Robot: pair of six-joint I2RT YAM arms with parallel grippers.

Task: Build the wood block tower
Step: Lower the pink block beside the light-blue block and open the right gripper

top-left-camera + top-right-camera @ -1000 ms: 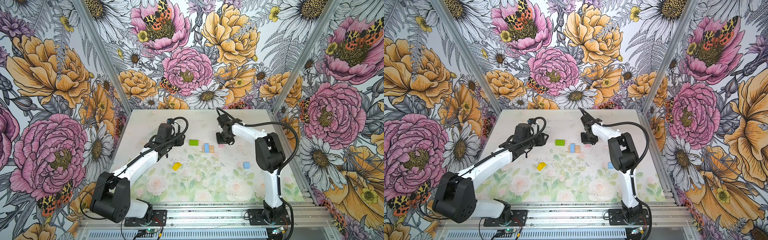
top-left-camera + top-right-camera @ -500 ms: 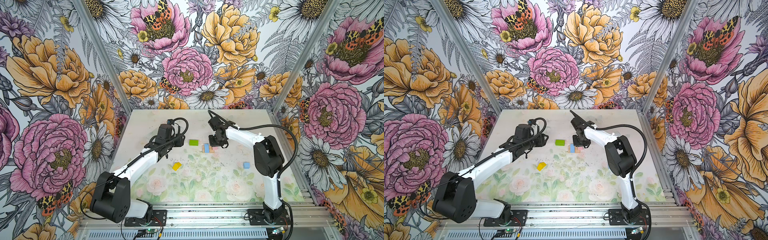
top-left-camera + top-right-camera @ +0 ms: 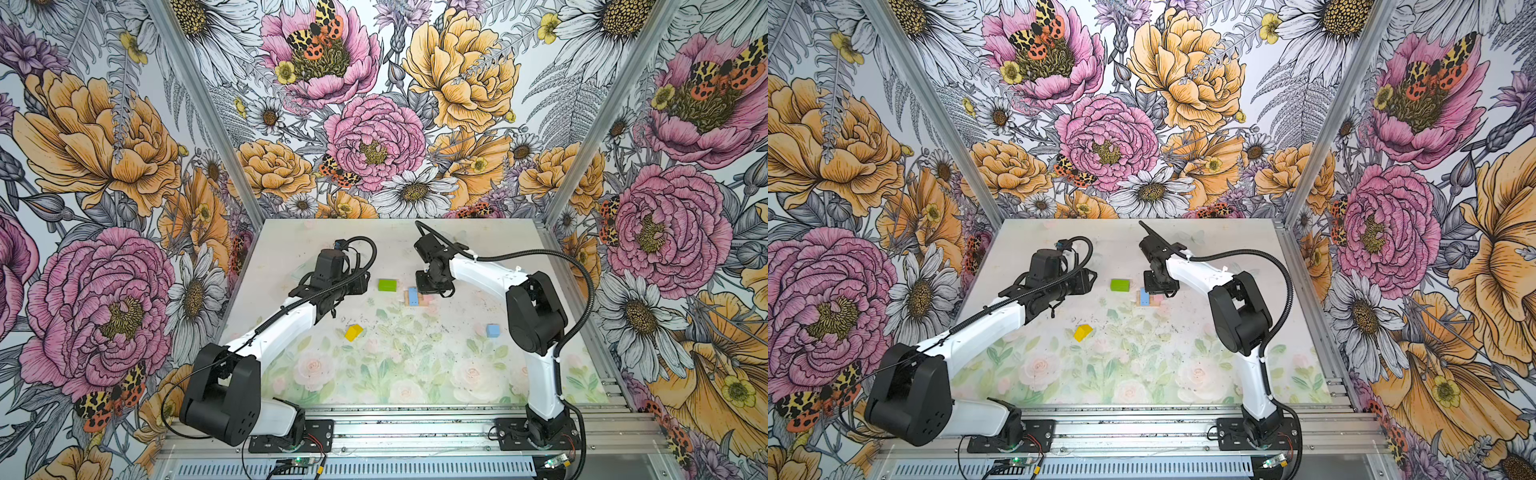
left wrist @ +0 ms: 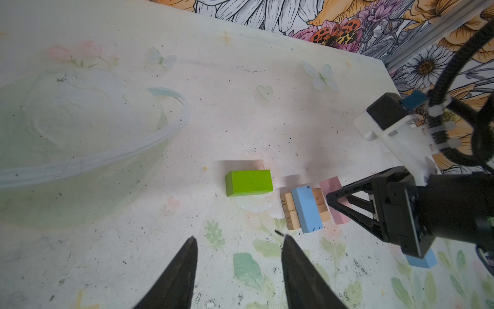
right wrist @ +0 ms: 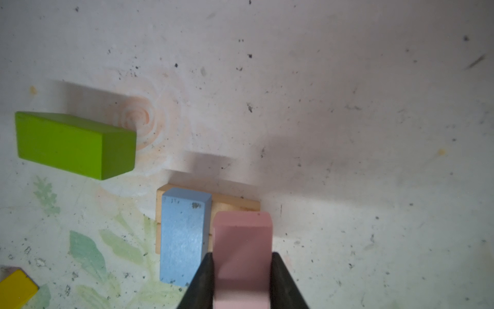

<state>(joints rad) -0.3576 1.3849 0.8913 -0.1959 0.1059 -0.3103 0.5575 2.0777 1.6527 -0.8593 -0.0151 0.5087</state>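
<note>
right gripper (image 5: 242, 258): clamped on pink painted wooden brick (image 5: 242, 232), long sides | left gripper (image 4: 238, 238): half-open, empty | brick: probably light, rigid, paint likely slick; grip mid-length

The left arm (image 3: 286, 328) and right arm (image 3: 478, 274) have glossy white links, bulky black joint housings (image 3: 536, 316), corrugated black cables (image 3: 592, 291) and black base plates (image 3: 322, 432); the left gripper (image 4: 239, 237) carries tapered black fingers (image 4: 176, 278).

A pale worktop (image 3: 291, 241) printed with faded roses stands between walls of bold floral wallpaper (image 3: 374, 137). Wooden blocks rest on it.
</note>
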